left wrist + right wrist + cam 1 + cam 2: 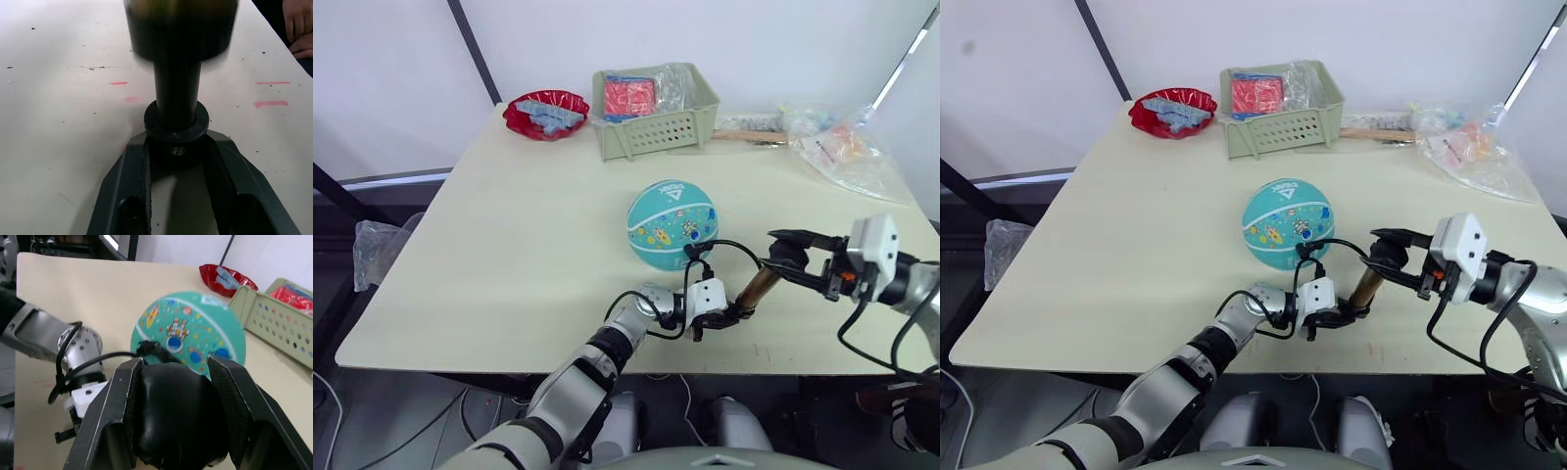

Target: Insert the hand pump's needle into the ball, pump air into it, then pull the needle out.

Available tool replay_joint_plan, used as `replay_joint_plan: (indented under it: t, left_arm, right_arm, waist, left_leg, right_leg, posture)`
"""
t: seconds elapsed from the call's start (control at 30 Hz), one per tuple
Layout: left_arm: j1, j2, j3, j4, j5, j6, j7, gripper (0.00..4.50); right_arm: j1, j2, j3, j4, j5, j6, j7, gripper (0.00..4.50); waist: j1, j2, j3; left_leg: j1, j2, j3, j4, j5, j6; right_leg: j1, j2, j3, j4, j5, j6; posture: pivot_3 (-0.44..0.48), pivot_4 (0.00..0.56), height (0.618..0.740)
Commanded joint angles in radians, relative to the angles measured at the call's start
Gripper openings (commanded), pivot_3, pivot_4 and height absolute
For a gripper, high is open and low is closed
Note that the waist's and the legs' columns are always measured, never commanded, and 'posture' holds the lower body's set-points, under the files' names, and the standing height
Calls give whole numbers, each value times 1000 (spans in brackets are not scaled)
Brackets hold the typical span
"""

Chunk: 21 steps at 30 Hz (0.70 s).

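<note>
A teal ball [672,223] with cartoon prints rests near the middle of the table [509,245]. The hand pump [759,287] leans at an angle just in front of it, gold barrel up. My left gripper [177,142] is shut on the pump's black foot end [177,122], low on the table. My right gripper [174,364] is shut on the black handle [173,416] at the barrel's top. The thin black hose [729,245] loops from the pump to the ball. The needle's black fitting [149,348] sits against the ball's surface; its metal tip is hidden.
A green basket [656,113] holding red packets and a red bowl [546,113] stand at the back. Clear plastic bags [847,147] and a wooden stick [749,135] lie at the back right. A person's hand [298,24] rests by the table's edge.
</note>
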Motion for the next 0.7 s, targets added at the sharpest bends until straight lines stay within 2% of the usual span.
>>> replay_joint_plan:
  t: [0.03,0.27,0.47,0.7]
  left_arm:
    - [50,36,-29,109,74,71,19,1085]
    - [53,36,-31,104,75,72,18,1085]
    - [52,39,-31,105,75,70,16,1085]
    - [53,40,-32,103,77,68,11,1085]
  right_arm:
    - [47,8,85,82,-96,-21,13,1580]
    - [24,15,81,79,-98,-36,2,1580]
    - [-17,-30,-4,-7,-5,48,2,1580]
    - [-78,-120,-160,-79,158,175,17,1580]
  waist:
    - [-1,1,0]
    - [0,1,-3]
    - [1,3,0]
    - [5,10,7]
  left_leg:
    - [0,0,0,0,0,0]
    - [0,0,0,0,0,-1]
    - [0,0,0,0,0,0]
    - [-3,0,0,0,1,2]
  right_leg:
    - [0,0,0,0,0,0]
    - [0,0,0,0,0,0]
    - [0,0,-1,0,0,0]
    - [-1,0,-2,-1,0,0]
  posture:
    - [0,150,738]
    - [0,150,738]
    - [0,150,738]
    - [0,150,738]
